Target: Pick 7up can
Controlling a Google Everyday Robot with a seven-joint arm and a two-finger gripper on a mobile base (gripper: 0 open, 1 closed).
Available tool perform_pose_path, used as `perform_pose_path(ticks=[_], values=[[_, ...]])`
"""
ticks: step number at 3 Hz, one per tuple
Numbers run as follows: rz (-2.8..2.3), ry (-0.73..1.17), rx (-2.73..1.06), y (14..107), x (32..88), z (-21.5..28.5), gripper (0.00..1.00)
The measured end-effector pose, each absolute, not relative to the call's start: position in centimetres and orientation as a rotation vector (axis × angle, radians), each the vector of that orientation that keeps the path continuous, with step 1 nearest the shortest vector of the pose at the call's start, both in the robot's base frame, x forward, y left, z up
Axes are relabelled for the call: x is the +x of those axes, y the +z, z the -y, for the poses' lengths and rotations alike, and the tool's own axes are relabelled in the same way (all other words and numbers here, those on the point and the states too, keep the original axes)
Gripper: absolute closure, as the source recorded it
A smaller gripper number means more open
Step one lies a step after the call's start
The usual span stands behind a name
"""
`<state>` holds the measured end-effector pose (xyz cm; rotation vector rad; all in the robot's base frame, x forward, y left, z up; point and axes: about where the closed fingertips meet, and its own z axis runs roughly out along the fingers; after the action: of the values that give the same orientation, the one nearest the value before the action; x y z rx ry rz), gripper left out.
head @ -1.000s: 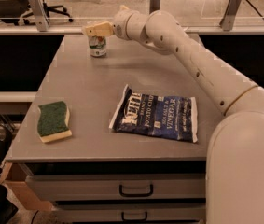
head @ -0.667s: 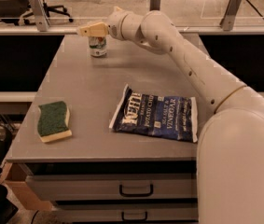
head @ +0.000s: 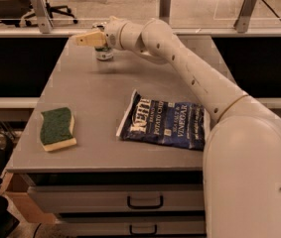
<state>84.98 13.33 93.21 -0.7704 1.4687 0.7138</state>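
Observation:
The 7up can [head: 104, 54] stands upright near the far left corner of the grey table [head: 95, 98]. Its silvery-green lower part and its top rim show; its middle is hidden behind my gripper. My gripper [head: 88, 38] is a pale yellow tip at the end of the long white arm. It sits across the can's middle, pointing left. I cannot tell whether it touches the can.
A blue Kettle chip bag [head: 164, 121] lies flat right of the table's middle, partly under my arm. A green and yellow sponge [head: 57, 128] lies near the front left edge. Drawers [head: 145, 201] are below the table front. A glass rail with posts [head: 39, 10] runs behind.
My gripper has moved left and slightly down, from over the can to across its middle. The can, bag and sponge have stayed in place.

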Motion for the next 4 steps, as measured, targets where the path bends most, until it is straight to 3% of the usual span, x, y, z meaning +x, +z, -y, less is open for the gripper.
perform_pose_path(ticks=[1, 4], values=[[-1.471, 0.754, -0.755, 92.32, 84.69, -14.87, 0.18], [-1.469, 0.763, -0.764, 92.23, 84.49, -15.72, 0.88]])
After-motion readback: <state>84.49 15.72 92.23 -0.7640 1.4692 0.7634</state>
